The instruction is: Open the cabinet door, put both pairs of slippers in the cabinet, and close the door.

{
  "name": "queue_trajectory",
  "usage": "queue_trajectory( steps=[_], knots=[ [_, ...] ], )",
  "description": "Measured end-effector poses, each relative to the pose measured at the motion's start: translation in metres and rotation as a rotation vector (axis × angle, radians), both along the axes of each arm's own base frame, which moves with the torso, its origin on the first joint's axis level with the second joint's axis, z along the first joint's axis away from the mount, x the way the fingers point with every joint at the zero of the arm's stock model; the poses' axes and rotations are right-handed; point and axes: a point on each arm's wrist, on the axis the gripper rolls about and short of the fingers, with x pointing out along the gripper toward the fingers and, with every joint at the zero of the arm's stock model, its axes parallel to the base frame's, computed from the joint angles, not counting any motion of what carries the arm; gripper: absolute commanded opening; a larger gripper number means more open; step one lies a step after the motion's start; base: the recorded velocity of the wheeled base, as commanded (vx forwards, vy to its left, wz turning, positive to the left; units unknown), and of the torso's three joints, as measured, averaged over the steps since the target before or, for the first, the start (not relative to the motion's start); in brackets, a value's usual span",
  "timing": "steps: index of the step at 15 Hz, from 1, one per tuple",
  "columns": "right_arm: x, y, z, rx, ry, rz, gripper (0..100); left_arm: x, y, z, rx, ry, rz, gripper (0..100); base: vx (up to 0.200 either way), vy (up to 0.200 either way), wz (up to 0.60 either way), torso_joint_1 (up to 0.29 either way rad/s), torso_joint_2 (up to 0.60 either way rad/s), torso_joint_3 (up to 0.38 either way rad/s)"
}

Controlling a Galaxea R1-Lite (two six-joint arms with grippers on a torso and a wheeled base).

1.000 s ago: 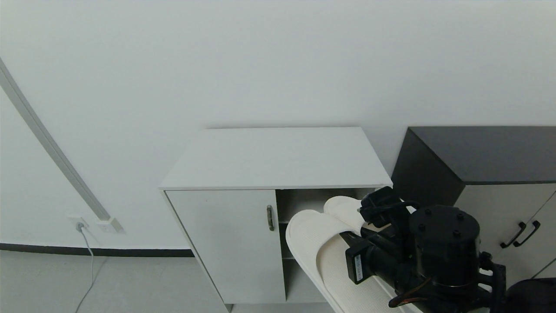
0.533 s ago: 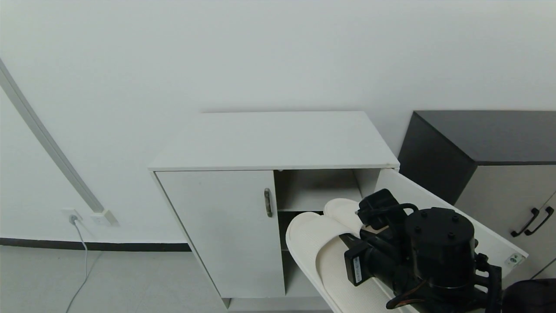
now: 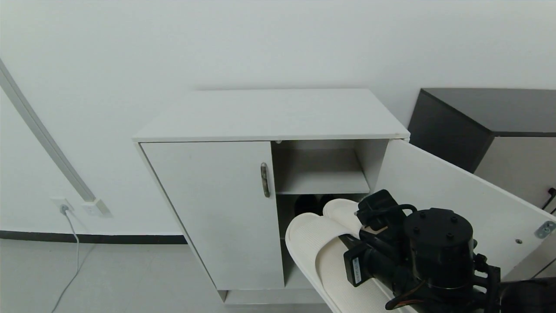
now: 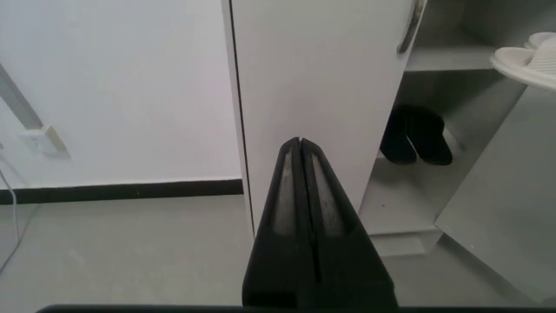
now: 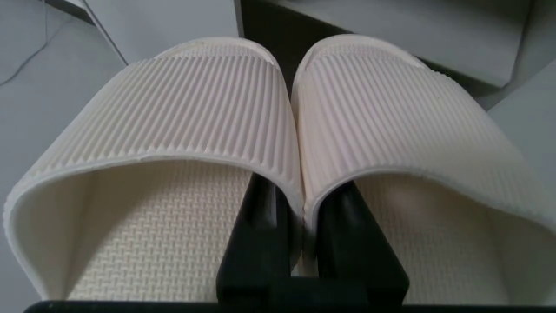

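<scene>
The white cabinet (image 3: pixel 269 113) stands against the wall with its left door (image 3: pixel 208 208) closed and its right door (image 3: pixel 438 191) swung open to the right. A pair of black slippers (image 3: pixel 309 203) (image 4: pixel 417 139) lies on the lower shelf inside. My right gripper (image 5: pixel 295 235) is shut on the inner edges of a pair of white slippers (image 5: pixel 208 113) (image 3: pixel 312 239), held side by side just in front of the opening, toes toward the cabinet. My left gripper (image 4: pixel 300 152) is shut and holds nothing, low in front of the closed left door.
A dark cabinet (image 3: pixel 478 117) stands close to the right of the open door. A wall socket with a cable (image 3: pixel 65 208) is at the lower left. Bare floor (image 3: pixel 108 278) lies left of the cabinet. The upper shelf (image 3: pixel 319 182) holds nothing.
The head view has shifted, so the cabinet sits higher and larger in the picture and the open right door and interior show. The right gripper still holds the white slippers.
</scene>
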Motion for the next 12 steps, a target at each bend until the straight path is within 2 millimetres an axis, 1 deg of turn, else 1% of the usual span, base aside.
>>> queue_trajectory(
  steps=[6, 12],
  knots=[
    [-0.0006, 0.0008, -0.001, -0.002, 0.003, 0.003, 0, 0.0, 0.0, 0.0001, -0.001, -0.001, 0.0, 0, 0.0, 0.0, 0.0, -0.152, 0.48, 0.328],
    [0.0, 0.0011, -0.0026, -0.006, 0.006, 0.002, 0, 0.0, 0.0, 0.0, -0.001, 0.0, 0.0, 0, 0.0, 0.0, 0.0, -0.087, 0.45, 0.361]
  ],
)
